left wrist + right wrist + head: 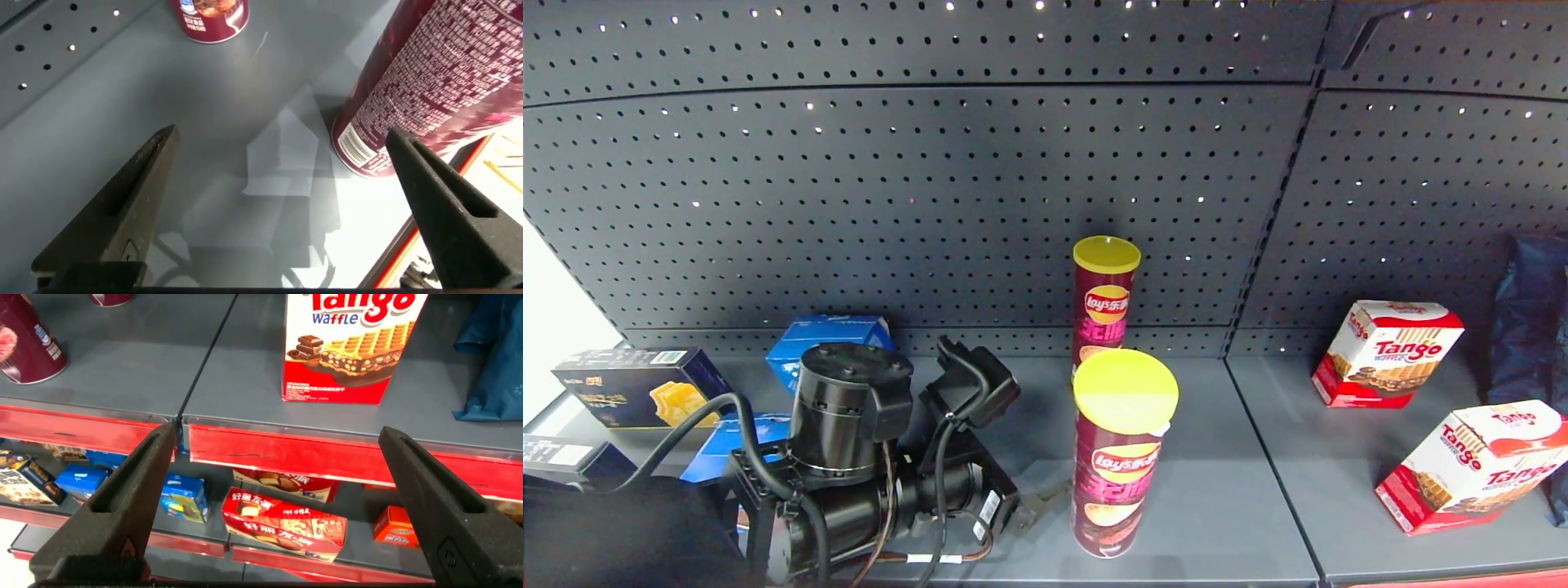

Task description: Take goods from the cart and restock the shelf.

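Observation:
Two maroon chip cans with yellow lids stand upright on the grey shelf [1241, 498]: one at the back [1106, 302], one nearer the front edge [1123, 457]. My left gripper [1044, 498] lies low on the shelf just left of the front can, open and empty. In the left wrist view its fingers [280, 135] spread over bare shelf, with the front can [433, 82] beside one finger and the back can [208, 18] farther off. My right gripper [278, 437] is open and empty in front of the shelf's red edge [270, 453], below a waffle box [347, 343].
Two red-and-white waffle boxes [1387, 353] [1478, 467] sit on the right shelf section, with a dark blue bag [1531, 310] beyond them. Blue boxes [829, 335] and a dark box [641, 384] stand at the left. Lower shelves [278, 523] hold several packs.

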You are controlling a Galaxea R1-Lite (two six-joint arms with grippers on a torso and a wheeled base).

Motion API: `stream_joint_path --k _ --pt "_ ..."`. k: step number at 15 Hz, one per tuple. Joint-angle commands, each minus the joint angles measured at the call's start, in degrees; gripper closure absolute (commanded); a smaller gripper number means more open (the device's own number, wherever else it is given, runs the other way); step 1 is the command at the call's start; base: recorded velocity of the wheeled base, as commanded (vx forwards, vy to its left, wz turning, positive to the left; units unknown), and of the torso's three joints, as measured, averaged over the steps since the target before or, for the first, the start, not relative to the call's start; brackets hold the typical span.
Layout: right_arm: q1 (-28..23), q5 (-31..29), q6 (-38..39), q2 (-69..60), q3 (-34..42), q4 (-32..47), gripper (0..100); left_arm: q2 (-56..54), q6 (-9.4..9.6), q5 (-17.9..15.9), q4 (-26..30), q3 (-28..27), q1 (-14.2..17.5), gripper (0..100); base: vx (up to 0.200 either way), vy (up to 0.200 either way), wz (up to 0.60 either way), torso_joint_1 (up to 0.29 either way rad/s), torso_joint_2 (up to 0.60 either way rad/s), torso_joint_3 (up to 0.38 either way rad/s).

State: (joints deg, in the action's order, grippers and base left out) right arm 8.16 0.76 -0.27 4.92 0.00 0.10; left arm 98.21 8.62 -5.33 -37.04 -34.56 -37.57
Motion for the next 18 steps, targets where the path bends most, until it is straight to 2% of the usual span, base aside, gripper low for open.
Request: stream_joint_path --k 1,5,7,10,12,13,14,15,16,17,18 --pt "0.0 0.0 0.0 0.1 0.0 0.0 0 0.4 -0.01 0.0 0.0 -0.2 0.0 0 0.000 0.000 0.00 0.000 0.00 0.000" --pt "0.0 0.0 -0.1 0.1 0.0 0.0 0 0.2 0.08 0.1 0.0 -0.2 1.0 0 0.000 0.000 0.00 0.000 0.00 0.000" --pt "0.0 0.0 -0.1 0.1 0.0 0.0 0 -0.9 0.26 0.0 -0.1 -1.9 3.4 0 0.000 0.000 0.00 0.000 0.00 0.000" --pt "0.0 0.0 -0.1 0.1 0.0 0.0 0 -5.9 0.17 0.1 0.5 -6.2 9.4 0 0.000 0.000 0.00 0.000 0.00 0.000" --pt "0.0 0.0 -0.1 0.1 0.0 0.0 0 -10.3 0.17 0.3 0.5 -6.5 10.6 0 0.000 0.000 0.00 0.000 0.00 0.000" --pt "0.0 0.0 -0.1 0.1 0.0 0.0 0 -13.4 -0.53 0.6 0.5 -5.6 10.6 0 0.000 0.000 0.00 0.000 0.00 0.000" --pt "0.0 0.0 0.0 0.1 0.0 0.0 0 -17.4 -2.99 1.3 0.5 -3.9 10.7 0 0.000 0.000 0.00 0.000 0.00 0.000" --pt "0.0 0.0 -0.1 0.1 0.0 0.0 0 -20.0 -4.05 2.7 0.5 -2.8 10.8 0 0.000 0.000 0.00 0.000 0.00 0.000" --pt "0.0 0.0 -0.1 0.1 0.0 0.0 0 -25.4 -4.84 6.7 0.6 0.9 10.8 0 0.000 0.000 0.00 0.000 0.00 0.000" --pt "0.0 0.0 -0.1 0.1 0.0 0.0 0 -30.9 -5.63 8.8 0.6 5.8 11.6 0 0.000 0.000 0.00 0.000 0.00 0.000" --pt "0.0 0.0 -0.1 0.1 0.0 0.0 0 -33.6 -5.81 9.5 0.6 8.4 12.1 0 0.000 0.000 0.00 0.000 0.00 0.000"
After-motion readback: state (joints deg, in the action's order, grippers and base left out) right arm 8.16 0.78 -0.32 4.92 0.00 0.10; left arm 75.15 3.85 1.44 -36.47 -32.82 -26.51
